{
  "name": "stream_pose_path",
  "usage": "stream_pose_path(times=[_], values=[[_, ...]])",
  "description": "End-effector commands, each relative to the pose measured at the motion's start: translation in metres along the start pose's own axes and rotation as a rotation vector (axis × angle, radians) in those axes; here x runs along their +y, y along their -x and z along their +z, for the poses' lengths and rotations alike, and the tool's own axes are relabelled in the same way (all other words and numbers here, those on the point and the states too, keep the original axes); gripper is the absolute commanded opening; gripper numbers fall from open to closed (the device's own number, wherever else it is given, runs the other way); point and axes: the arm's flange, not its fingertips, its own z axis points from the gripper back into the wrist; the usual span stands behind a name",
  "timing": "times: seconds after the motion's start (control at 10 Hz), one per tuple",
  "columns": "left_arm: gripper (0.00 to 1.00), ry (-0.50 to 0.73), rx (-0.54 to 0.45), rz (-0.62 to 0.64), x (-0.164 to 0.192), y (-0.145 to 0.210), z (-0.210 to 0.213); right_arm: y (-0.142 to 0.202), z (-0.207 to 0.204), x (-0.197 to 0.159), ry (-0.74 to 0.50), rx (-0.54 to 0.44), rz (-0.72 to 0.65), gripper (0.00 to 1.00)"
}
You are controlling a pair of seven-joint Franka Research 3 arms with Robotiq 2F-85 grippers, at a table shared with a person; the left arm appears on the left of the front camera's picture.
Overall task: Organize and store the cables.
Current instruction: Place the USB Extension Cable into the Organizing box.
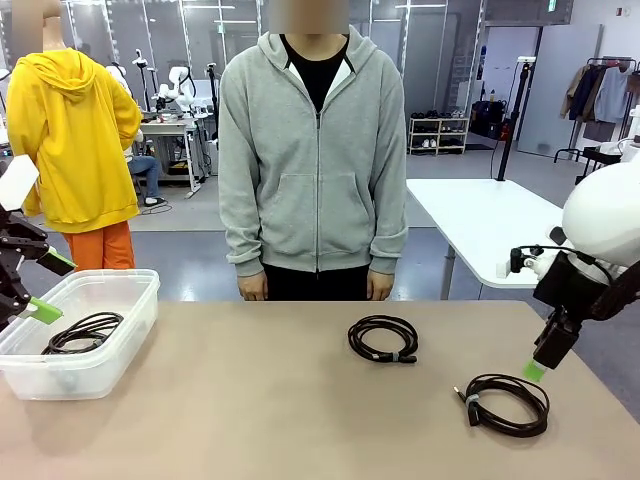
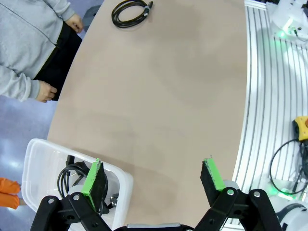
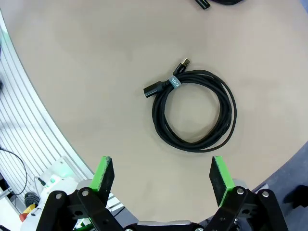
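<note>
One coiled cable (image 3: 161, 115) lies at twelve o'clock just beyond my right tool (image 3: 161, 168), released like my farther left tool (image 2: 153, 166).

White rounded right arm (image 1: 605, 215), black left tool (image 2: 153, 179), black right tool (image 3: 162, 175), green pads (image 3: 220, 175)

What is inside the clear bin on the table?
One coiled black cable lies in the bin. The frosted wall blurs its near side, so more could be hidden.

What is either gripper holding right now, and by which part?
Nothing is held. The left gripper and right gripper are both open and empty; the right hangs above a coiled cable without touching it.
</note>
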Motion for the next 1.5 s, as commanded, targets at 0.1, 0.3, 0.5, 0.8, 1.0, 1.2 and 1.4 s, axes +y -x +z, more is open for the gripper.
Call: stream_pose_path(times=[0.1, 0.3, 0.5, 0.8, 1.0, 1.2, 1.4], values=[[1.00, -0.001, -0.003, -0.002, -0.001, -0.001, 0.001, -0.043, -0.035, 0.015, -0.032, 0.088, -0.263, 1.00], [1.00, -0.001, -0.003, -0.002, -0.001, -0.001, 0.001, -0.062, -0.051, 0.022, 0.021, 0.134, -0.450, 1.00], [1.00, -0.001, -0.003, -0.002, -0.001, -0.001, 0.001, -0.072, -0.078, 0.022, 0.003, 0.141, -0.581, 1.00], [1.00, -0.001, -0.003, -0.002, -0.001, -0.001, 0.001, -0.075, -0.106, 0.008, -0.045, 0.158, -0.656, 1.00], [1.00, -0.001, -0.003, -0.002, -0.001, -0.001, 0.001, -0.072, -0.121, -0.001, -0.045, 0.156, -0.679, 1.00], [1.00, -0.001, -0.003, -0.002, -0.001, -0.001, 0.001, -0.070, -0.134, -0.007, -0.041, 0.197, -0.689, 1.00], [1.00, -0.001, -0.003, -0.002, -0.001, -0.001, 0.001, -0.067, -0.139, -0.013, -0.024, 0.196, -0.701, 1.00]])
